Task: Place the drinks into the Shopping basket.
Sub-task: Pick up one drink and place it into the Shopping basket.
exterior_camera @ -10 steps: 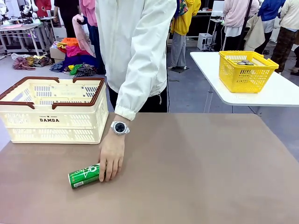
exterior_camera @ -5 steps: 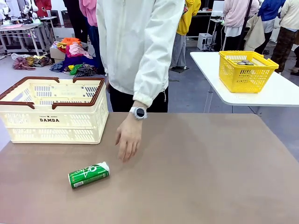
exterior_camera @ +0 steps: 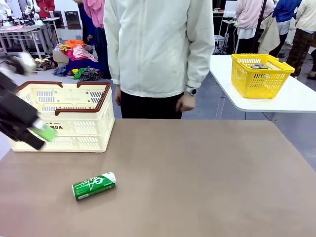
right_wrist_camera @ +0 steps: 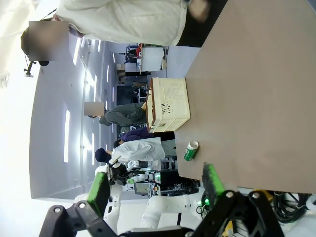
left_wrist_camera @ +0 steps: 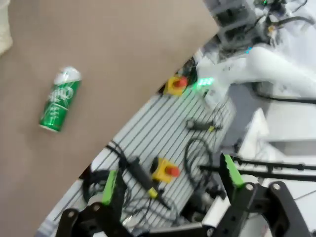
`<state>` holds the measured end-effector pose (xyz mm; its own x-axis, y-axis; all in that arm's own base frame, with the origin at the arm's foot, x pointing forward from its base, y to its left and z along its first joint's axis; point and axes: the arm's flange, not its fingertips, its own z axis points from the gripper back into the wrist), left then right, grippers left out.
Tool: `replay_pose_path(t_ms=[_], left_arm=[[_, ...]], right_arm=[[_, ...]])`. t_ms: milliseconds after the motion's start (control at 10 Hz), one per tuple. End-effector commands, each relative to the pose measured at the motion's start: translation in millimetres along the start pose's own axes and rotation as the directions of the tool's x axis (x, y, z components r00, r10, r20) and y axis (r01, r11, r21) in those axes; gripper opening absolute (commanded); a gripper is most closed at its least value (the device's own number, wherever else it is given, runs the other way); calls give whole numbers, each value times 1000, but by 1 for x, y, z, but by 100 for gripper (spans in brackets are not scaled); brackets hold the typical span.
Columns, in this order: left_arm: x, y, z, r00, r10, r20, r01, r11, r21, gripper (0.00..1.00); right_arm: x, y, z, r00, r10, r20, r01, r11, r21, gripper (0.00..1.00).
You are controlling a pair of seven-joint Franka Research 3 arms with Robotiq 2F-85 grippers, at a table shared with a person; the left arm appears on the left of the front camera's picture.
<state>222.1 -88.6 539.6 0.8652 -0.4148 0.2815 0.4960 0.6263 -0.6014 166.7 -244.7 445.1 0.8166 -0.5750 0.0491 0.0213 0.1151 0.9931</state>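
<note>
On the tabletop [exterior_camera: 207, 177] a green can [exterior_camera: 94, 185] lay sideways. Your wide, empty left hand [left_wrist_camera: 170, 175] needed to straddle its width.

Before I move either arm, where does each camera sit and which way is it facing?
Front: fixed on the robot's side, facing the person across the table; left gripper by the Shopping basket.
Left wrist: over the table's near edge, looking down past the open left gripper at the green can.
Right wrist: rolled sideways, looking across the table at Shopping basket and person; open right gripper below.
Shared: the green can.
</note>
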Motion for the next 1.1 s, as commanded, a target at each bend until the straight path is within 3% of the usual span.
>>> replay_pose_path(t_ms=[0, 100, 200, 500, 600, 700, 800, 900, 1000], left_arm=[[5, 10, -25, 998, -52, 35, 44, 981, 191, 100], [1, 6, 0, 986, -34, 164, 7, 987, 161, 100], [12, -4, -21, 999, -28, -37, 31, 996, 82, 100], [18, -4, -21, 1000, -30, 1, 30, 991, 129, 100], [40, 7, -34, 993, -80, -82, 95, 974, 207, 100], [59, 18, -49, 974, -169, -150, 205, 942, 266, 100], [75, 31, -64, 916, -362, -171, 400, 827, 394, 100], [82, 40, -74, 841, -507, -189, 536, 729, 425, 100], [82, 44, -83, 812, -570, -124, 556, 692, 460, 100]], right_arm=[[0, 4, -2, 1000, -1, 10, 0, 1000, 19, 100], [0, 4, -2, 1000, -1, 10, 0, 1000, 19, 100], [0, 4, -2, 1000, -1, 10, 0, 1000, 19, 100], [0, 4, -2, 1000, -1, 10, 0, 1000, 19, 100], [0, 4, -2, 1000, -1, 10, 0, 1000, 19, 100], [0, 4, -2, 1000, -1, 10, 0, 1000, 19, 100], [0, 4, -2, 1000, -1, 10, 0, 1000, 19, 100], [0, 4, -2, 1000, -1, 10, 0, 1000, 19, 100], [0, 4, -2, 1000, -1, 10, 0, 1000, 19, 100]])
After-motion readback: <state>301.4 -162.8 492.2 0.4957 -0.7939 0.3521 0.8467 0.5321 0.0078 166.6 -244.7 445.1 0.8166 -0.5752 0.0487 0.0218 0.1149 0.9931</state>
